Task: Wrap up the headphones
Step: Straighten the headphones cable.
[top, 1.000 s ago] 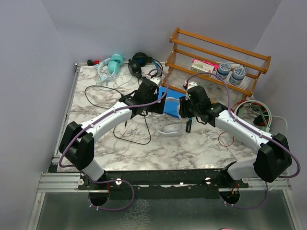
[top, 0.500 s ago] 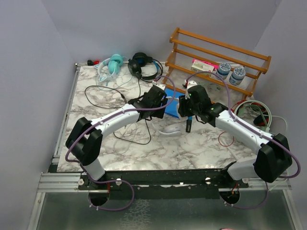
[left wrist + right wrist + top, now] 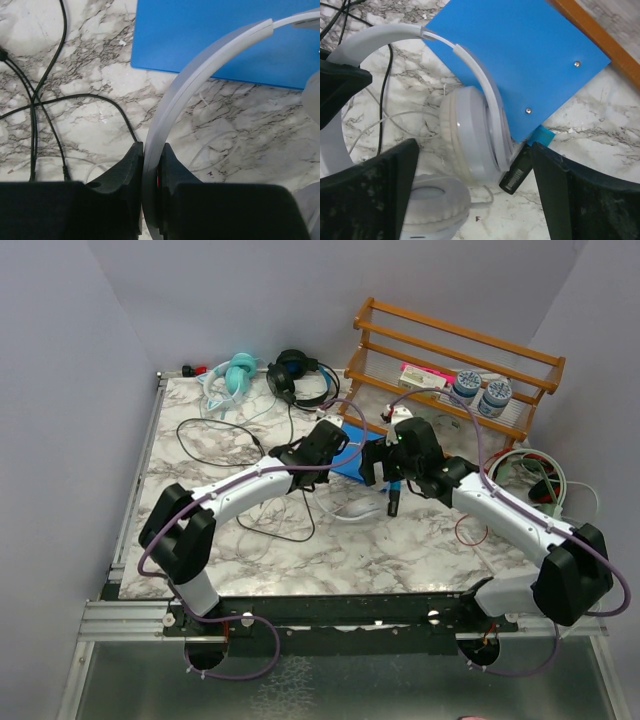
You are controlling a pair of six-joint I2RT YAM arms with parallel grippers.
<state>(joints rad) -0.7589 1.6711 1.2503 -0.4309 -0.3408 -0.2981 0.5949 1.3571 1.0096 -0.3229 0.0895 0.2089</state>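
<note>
Marbled surface [image 3: 200, 530] at the centre carries the white headphones [image 3: 470, 132], partly over a blue board [image 3: 530, 55]. Left hand [image 3: 151, 156] is pinched tight on the headband [image 3: 200, 65]; right hand [image 3: 475, 172] hangs spread wide over an ear cup, holding nothing. I'd say the thin white cable [image 3: 395, 115] is what matters next: the left should hold steady while the right picks the loose cord cleanly, clear of the black cables [image 3: 90, 94].
</note>
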